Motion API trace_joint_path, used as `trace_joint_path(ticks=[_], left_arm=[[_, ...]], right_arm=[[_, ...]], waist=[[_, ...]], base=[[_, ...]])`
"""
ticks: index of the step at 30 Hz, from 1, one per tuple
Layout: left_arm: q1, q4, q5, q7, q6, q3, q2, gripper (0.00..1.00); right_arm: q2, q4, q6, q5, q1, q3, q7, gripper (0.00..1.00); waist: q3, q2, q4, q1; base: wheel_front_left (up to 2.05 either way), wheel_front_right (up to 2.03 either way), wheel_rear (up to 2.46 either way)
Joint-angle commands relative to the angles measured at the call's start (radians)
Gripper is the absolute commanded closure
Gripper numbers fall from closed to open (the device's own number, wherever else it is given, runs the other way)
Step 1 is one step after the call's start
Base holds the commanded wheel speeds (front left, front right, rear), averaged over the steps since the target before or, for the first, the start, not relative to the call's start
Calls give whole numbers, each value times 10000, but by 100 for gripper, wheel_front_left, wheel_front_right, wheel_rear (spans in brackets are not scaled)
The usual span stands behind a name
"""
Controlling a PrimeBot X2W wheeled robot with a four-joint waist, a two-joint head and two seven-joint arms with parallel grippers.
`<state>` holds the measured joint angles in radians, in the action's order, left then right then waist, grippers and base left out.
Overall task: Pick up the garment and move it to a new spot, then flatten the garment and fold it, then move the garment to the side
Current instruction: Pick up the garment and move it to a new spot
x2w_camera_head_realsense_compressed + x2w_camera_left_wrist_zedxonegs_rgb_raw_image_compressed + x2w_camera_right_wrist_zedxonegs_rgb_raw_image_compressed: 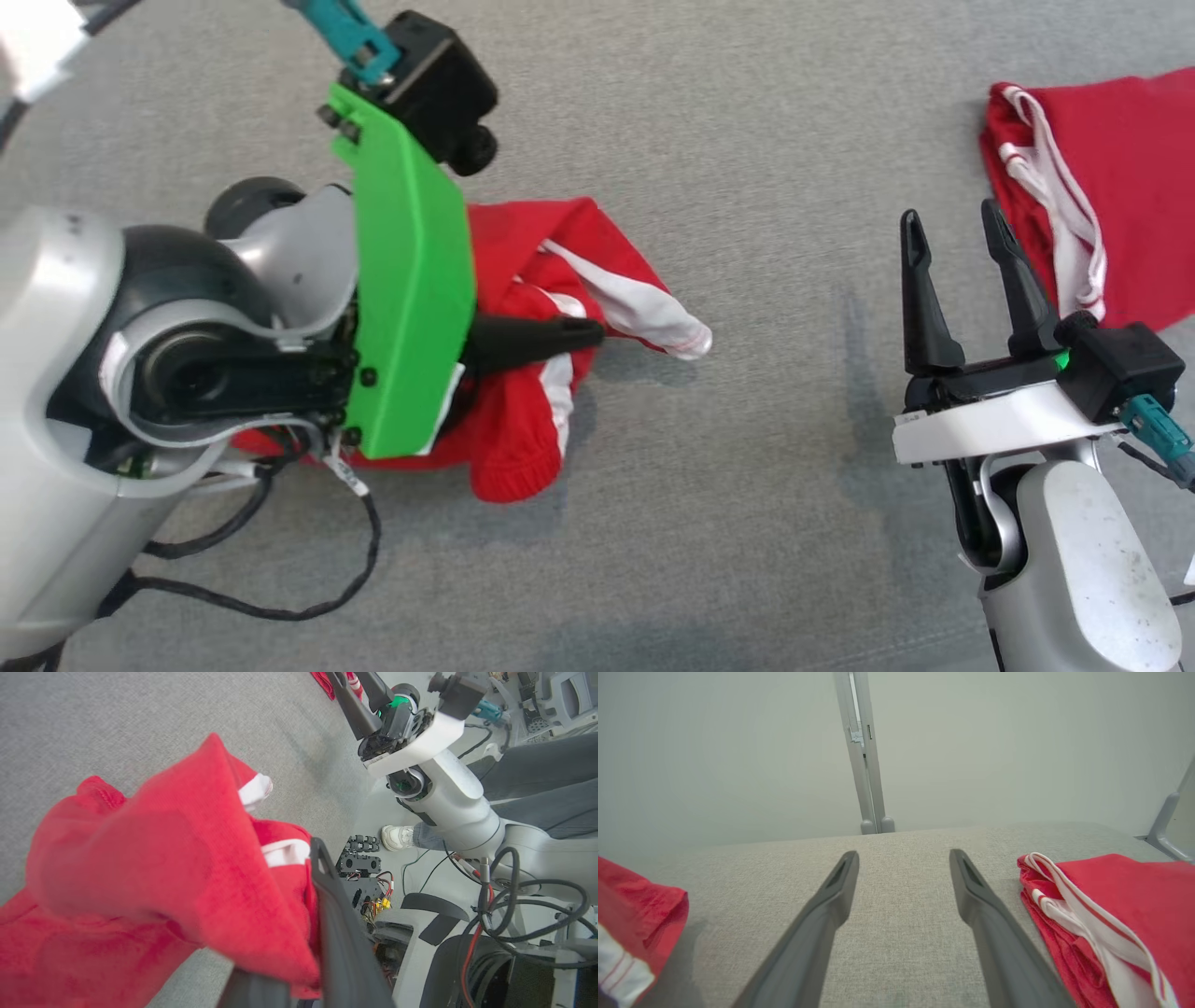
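Between the closed fingers of the left gripper, as the head view has it, a bunched fold of the garment is pinched: soft red knit with white stripes and a ribbed cuff. It spills to both sides of the fingers and throws a shadow on the grey woven surface underneath. A flat, bright green plate is bolted across that wrist. Well off to that gripper's far side stands the right gripper, its two long dark fingers spread wide with nothing between them. Just beyond its outer finger lies a second red garment, folded flat, with white piping along its edge. From the left wrist, the garment drapes thick and fuzzy over one dark finger and covers most of what lies ahead of it. Past it I can see the pale, smooth right arm, a tangle of black cables and a person's white shoe on the floor. From the right wrist, the open fingers taper to blunt tips over the coarse grey weave. The folded red garment rests just beside the right-hand finger, and a corner of the held garment hangs well off to the left. Ahead are a plain pale wall and a slim grey post.
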<state>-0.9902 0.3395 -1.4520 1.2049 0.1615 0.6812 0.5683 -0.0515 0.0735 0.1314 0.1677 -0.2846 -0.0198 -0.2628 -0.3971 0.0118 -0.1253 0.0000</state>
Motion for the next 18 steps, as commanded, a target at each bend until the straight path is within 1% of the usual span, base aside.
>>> trace_joint_path(ticks=[1, 4, 7, 9, 11, 13, 18], left_arm=[[-221, -33, -176, 120, 120, 139, -219, 100], [-404, -131, -405, 362, 459, 391, -765, 100], [-455, -346, -851, 394, 997, 365, -1351, 100], [-386, -623, -951, 331, 1301, 341, -1562, 100], [-251, -1010, -817, 295, 1397, 377, -1408, 100], [-3, -1432, -625, 285, 1352, 431, -1087, 100], [614, -2543, -83, 83, 958, 462, 14, 100]], right_arm=[[10, 29, -13, 88, 168, 0, -27, 0], [13, 56, -13, 242, 268, 22, -27, 0], [10, 83, -13, 379, 395, 61, -27, 0], [10, 82, -13, 447, 432, 101, -27, 0], [17, 72, -9, 516, 433, 7, -27, 0], [8, 62, -9, 582, 414, -83, -27, 0], [10, 70, -9, 699, 434, -235, -27, 0]], waist=[[233, -118, -1200, 0], [241, -118, -1595, 0], [263, -118, -1890, 0], [262, -118, -2014, 0], [221, -118, -2146, 0], [181, -118, -2264, 0], [119, -118, -2390, 0]], base=[[0, 0, 0], [0, 0, 0], [0, 0, 0], [0, 0, 0], [0, 0, 0], [0, 0, 0], [0, 0, 0]])
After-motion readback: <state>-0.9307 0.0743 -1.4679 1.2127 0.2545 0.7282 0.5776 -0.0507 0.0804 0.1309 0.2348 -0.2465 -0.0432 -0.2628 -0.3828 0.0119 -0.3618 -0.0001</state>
